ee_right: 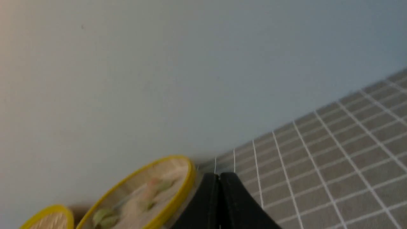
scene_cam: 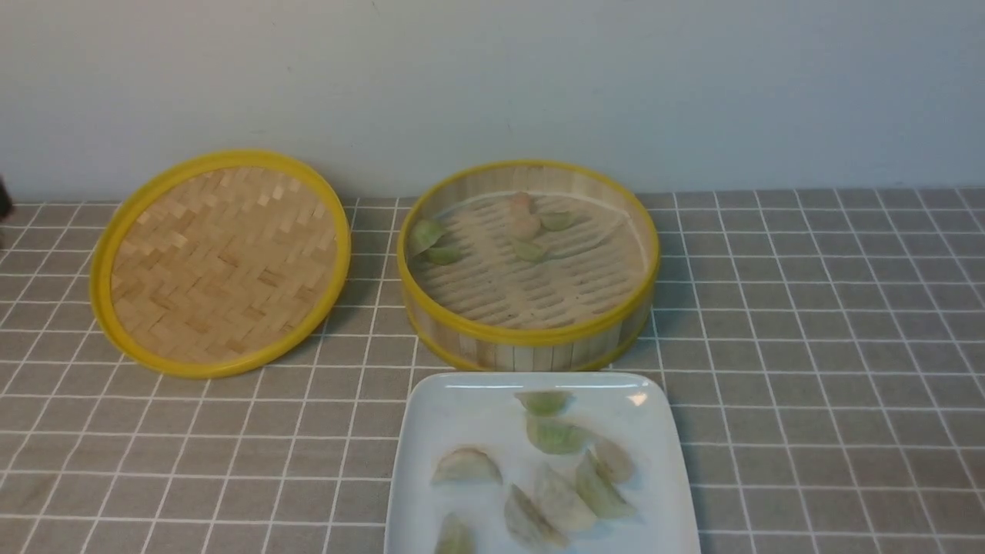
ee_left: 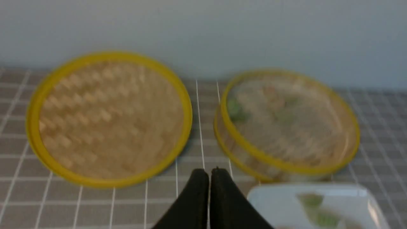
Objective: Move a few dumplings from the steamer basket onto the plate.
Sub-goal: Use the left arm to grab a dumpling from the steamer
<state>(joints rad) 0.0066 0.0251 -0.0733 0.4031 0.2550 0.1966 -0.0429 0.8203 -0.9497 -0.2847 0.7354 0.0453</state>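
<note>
Four pale green dumplings (scene_cam: pixel 528 249) are seen on the slatted floor of the steamer basket (scene_cam: pixel 531 342), gathered toward its far and left parts. A pinkish dumpling (scene_cam: pixel 523 214) lies among them close to the far wall of the basket. Several more dumplings are spread over the plate (scene_cam: pixel 454 408), which is set just on the near side of the basket; its near edge is cut off by the frame. A woven lid (scene_cam: pixel 219 261) with a yellow rim is placed to the left of the basket, tilted up against the wall (scene_cam: pixel 492 77). All of it is laid on a grey checked tablecloth (scene_cam: pixel 808 346).

In the left wrist view, the left gripper (ee_left: pixel 209 174) is shown with its black fingers pressed together and nothing between them. It is held over the cloth, pointing toward the gap between lid and basket. In the right wrist view, the right gripper (ee_right: pixel 219 176) is likewise drawn shut on nothing, with the basket seen just beside it.
</note>
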